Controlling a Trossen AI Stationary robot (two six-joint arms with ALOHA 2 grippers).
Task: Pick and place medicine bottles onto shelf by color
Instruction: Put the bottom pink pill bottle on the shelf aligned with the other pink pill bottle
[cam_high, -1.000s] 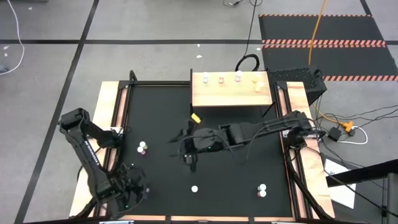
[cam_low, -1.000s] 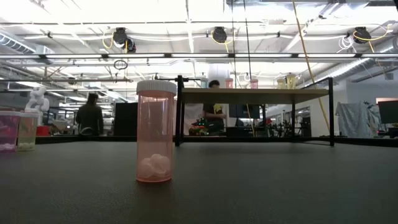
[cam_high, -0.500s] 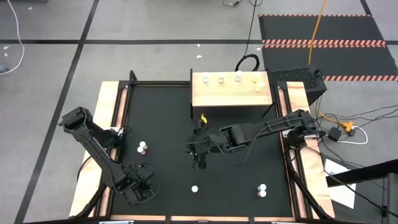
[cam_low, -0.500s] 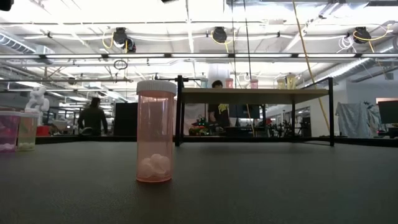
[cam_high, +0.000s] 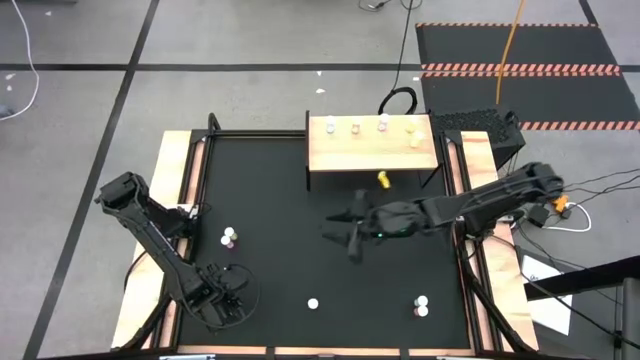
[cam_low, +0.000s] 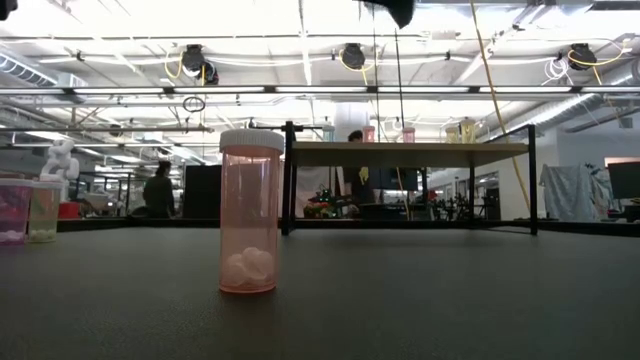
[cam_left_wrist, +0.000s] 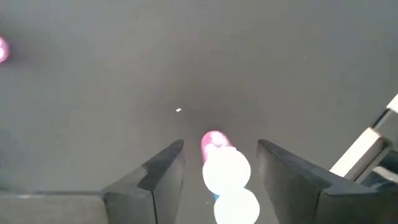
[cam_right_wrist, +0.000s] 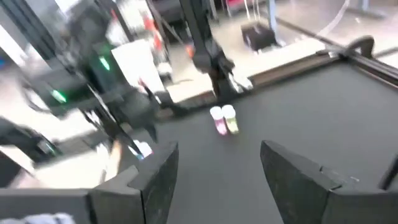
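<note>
Medicine bottles (cam_left_wrist: 226, 171) with white caps stand between the left gripper's (cam_left_wrist: 221, 146) spread fingers (cam_left_wrist: 166, 163), near but not touched; whether the pink one (cam_left_wrist: 213, 140) just ahead stands or lies I cannot tell. Off to that gripper's (cam_high: 228, 300) side, one bottle (cam_high: 313, 303) stands alone and a pair (cam_high: 421, 305) further along. Another pair (cam_high: 229, 238) sits between it and the shelf (cam_high: 372, 150), which carries five bottles (cam_high: 355, 127). The right gripper (cam_high: 351, 240) hangs mid-table in front of the shelf, fingers (cam_right_wrist: 160, 168) apart, nothing between them. A small yellow thing (cam_high: 383, 180) shows beside that arm, just short of the shelf
</note>
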